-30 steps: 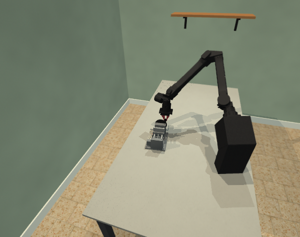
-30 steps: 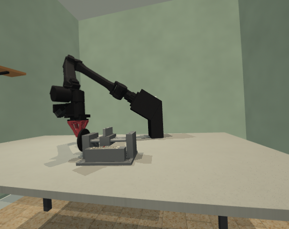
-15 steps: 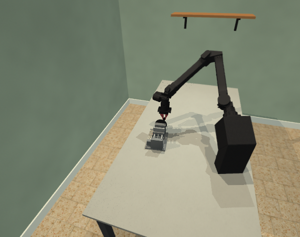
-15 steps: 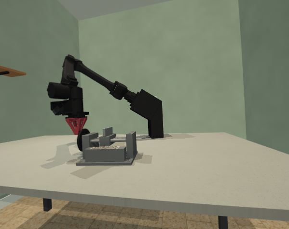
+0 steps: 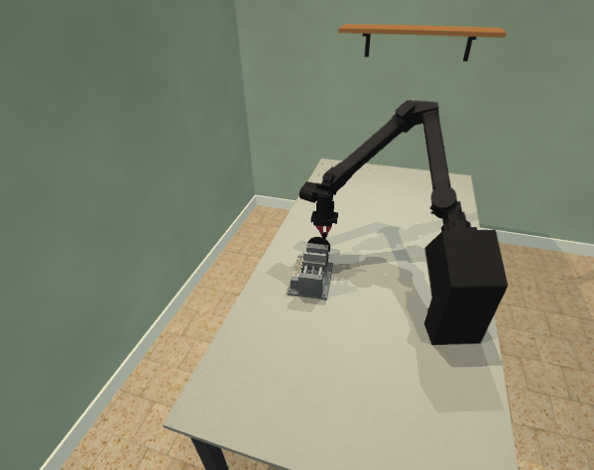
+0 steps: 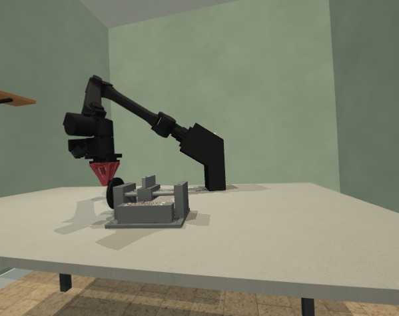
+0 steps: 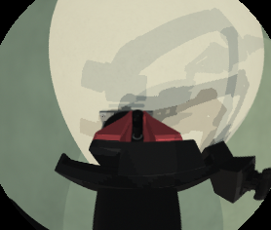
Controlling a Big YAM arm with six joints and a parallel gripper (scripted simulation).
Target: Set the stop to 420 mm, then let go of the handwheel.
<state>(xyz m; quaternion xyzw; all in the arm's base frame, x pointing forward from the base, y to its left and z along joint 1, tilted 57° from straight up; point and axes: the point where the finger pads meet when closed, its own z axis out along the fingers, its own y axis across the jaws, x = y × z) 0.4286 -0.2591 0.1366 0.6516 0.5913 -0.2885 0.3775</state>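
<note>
Gripping the small dark handle (image 5: pixel 325 235) (image 7: pixel 137 117) of the black handwheel (image 5: pixel 314 240) (image 6: pixel 110 197) (image 7: pixel 113 118), the end effector (image 5: pixel 324 234) (image 6: pixel 105 184) (image 7: pixel 137 114) points straight down, its red fingers drawn close together around it. The exterior view shows the fingertips at the height of the wheel's upper rim, while the handle itself is mostly hidden there.

The handwheel stands upright at one end of a grey stop unit (image 5: pixel 310 286) (image 6: pixel 145 213), which rests on the table (image 5: pixel 337 364) (image 6: pixel 246 235) (image 7: pixel 95 39). In the top view the unit sits near the table's long left edge, between the far-left and near-left corners and closer to the far one. The black arm base (image 5: pixel 463 308) (image 6: pixel 216 173) stands across from it, by the long right edge.

The stop (image 5: pixel 314 257) (image 6: pixel 144 194), a grey carriage with an upright block on top, rides on metal rods (image 6: pixel 164 193) between two end plates. It is nearer the plate beside the handwheel than the opposite one. A pale scale (image 6: pixel 153 203) with a small red mark runs along the unit, but its figures are too small to read, so the setting cannot be told. The handwheel is not released.
</note>
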